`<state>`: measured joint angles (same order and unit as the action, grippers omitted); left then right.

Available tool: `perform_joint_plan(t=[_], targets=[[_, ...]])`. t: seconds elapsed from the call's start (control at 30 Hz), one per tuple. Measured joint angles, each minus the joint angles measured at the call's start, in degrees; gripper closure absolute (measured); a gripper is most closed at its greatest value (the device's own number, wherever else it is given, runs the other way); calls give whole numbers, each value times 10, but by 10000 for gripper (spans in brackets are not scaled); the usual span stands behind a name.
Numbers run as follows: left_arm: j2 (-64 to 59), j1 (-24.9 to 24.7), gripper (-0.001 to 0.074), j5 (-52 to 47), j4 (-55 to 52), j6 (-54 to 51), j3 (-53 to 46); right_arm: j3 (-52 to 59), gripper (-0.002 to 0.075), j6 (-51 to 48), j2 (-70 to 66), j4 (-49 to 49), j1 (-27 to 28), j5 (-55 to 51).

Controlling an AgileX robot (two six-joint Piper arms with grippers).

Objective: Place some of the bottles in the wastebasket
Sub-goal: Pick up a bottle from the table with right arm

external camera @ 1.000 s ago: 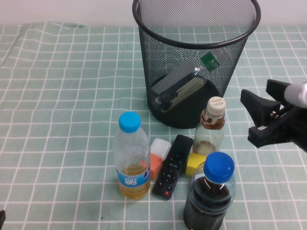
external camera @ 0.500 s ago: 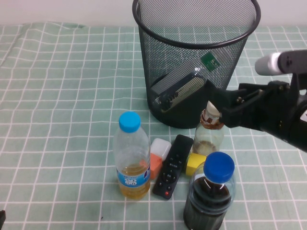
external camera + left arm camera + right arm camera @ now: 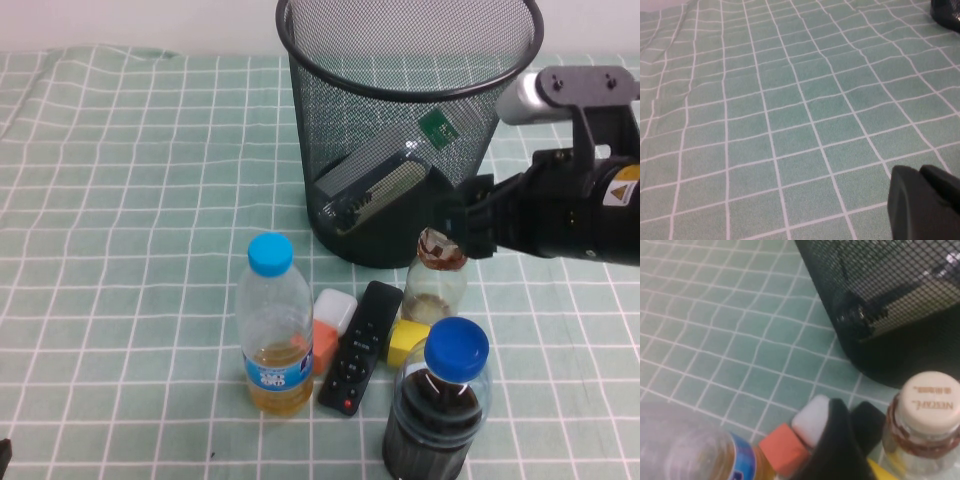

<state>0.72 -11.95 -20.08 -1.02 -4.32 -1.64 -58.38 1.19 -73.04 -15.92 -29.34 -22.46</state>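
Note:
The black wire-mesh wastebasket (image 3: pixel 400 140) stands at the back centre. The squarish clear bottle with the green label (image 3: pixel 372 185) lies tilted inside it, and shows through the mesh in the right wrist view (image 3: pixel 902 315). The smaller bottle with the brownish neck (image 3: pixel 434 285) stands upright just in front of the basket; its cream cap (image 3: pixel 929 399) shows in the right wrist view. My right gripper (image 3: pixel 462 222) is open at the level of the cap, with one finger (image 3: pixel 837 440) beside the bottle. My left gripper (image 3: pixel 927 200) is shut and empty, low over bare cloth.
A blue-capped bottle of yellow liquid (image 3: pixel 272 325) and a blue-capped bottle of dark liquid (image 3: pixel 440 410) stand in front. Between them lie a black remote (image 3: pixel 360 335), a white block (image 3: pixel 335 305), an orange block (image 3: pixel 323 345) and a yellow block (image 3: pixel 405 340).
My right gripper has moved left from the table's right side onto the small bottle's cap, which it now hides in the high view. Nothing else has moved.

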Motion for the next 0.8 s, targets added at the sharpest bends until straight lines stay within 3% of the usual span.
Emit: perform_joint_plan(t=[0.27,0.8], targets=[[0,0,738,0,0,0,0,-30,253,10,-45,41,2,-38],[0,0,738,0,-3,0,0,-31,254,10,-122,66,2,44]])
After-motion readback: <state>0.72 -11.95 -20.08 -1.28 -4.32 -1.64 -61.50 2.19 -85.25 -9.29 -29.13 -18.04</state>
